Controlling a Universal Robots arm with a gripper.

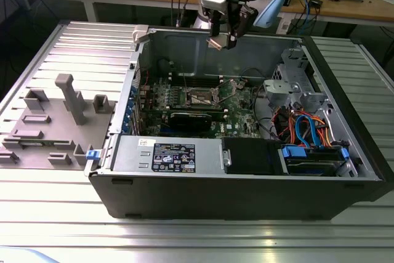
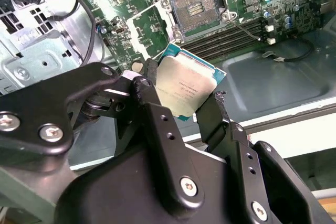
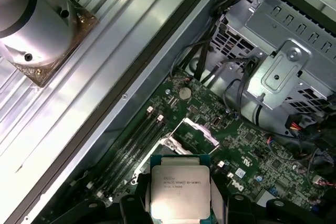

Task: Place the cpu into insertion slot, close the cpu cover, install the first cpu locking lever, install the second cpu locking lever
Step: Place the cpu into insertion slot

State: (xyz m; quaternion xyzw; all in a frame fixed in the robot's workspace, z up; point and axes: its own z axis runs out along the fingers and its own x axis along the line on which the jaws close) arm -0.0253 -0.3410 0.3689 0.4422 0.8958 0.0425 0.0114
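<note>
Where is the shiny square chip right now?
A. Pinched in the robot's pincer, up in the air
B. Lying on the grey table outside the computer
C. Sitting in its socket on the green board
A: in the second wrist view the pincer grips the cpu by its edges above the board, and the insertion slot sits bare.

Count: cpu (image 2: pixel 184 90) 1 | insertion slot (image 2: pixel 195 9) 1 | gripper (image 1: pixel 222 42) 1 | green circuit board (image 1: pixel 240 100) 1 | computer case (image 1: pixel 246 183) 1 | coin battery (image 3: pixel 184 93) 1
</note>
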